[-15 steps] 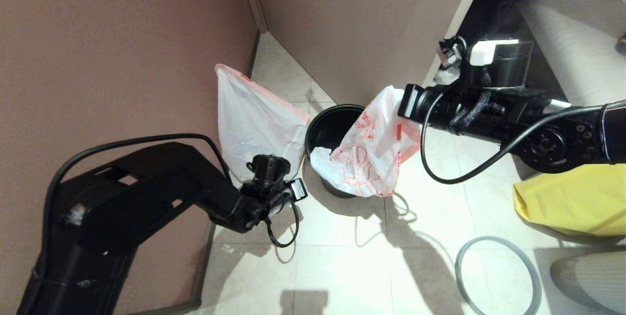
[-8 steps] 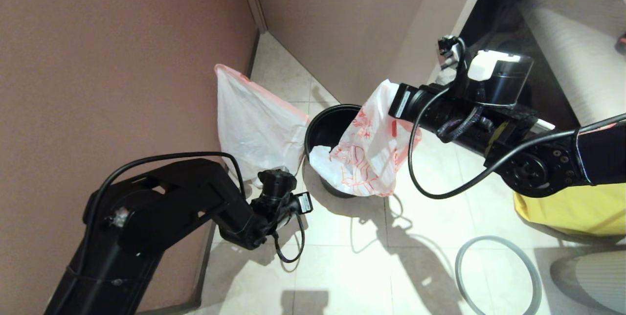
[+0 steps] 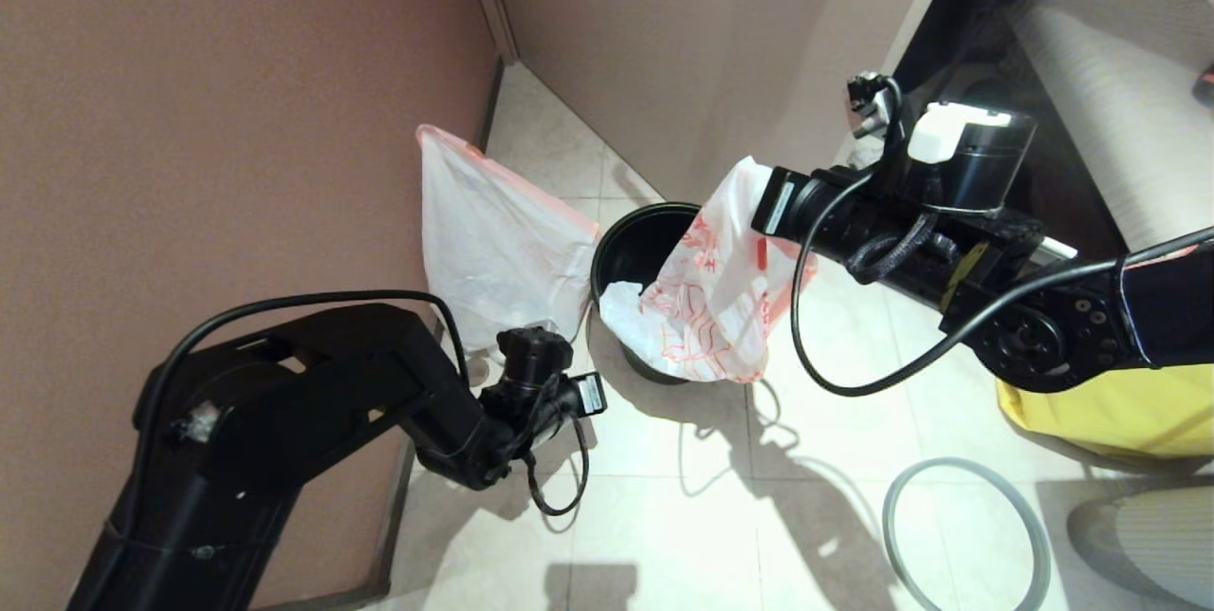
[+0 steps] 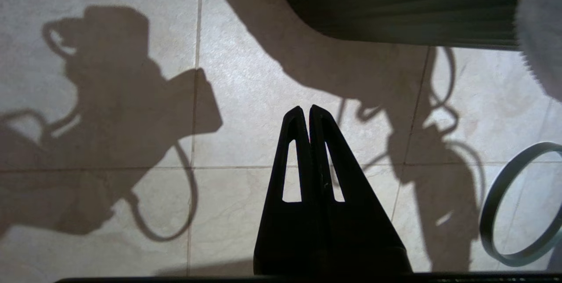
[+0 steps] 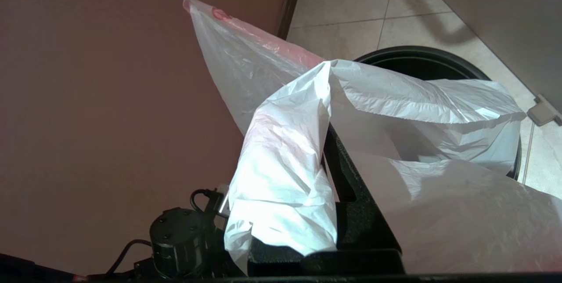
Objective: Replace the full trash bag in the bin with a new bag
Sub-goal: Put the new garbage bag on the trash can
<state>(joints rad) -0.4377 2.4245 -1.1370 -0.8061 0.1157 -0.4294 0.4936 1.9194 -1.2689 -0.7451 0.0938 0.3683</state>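
Two steps done: the full trash bag (image 3: 498,236) stands out against the wall, left of centre; the bin (image 3: 637,255) is dark inside, ring rim (image 3: 967,535) off at lower right.
Left to do: the new bag (image 3: 711,298) drapes over the bin's rim, not yet lining it.
Right gripper (image 3: 759,203): clamped on the new bag.
Left gripper (image 4: 306,114): closed, empty, low beside the bin.

Left gripper (image 4: 306,111) low near floor, jaws pressed together, empty; right gripper (image 5: 329,136) raised, clamped.
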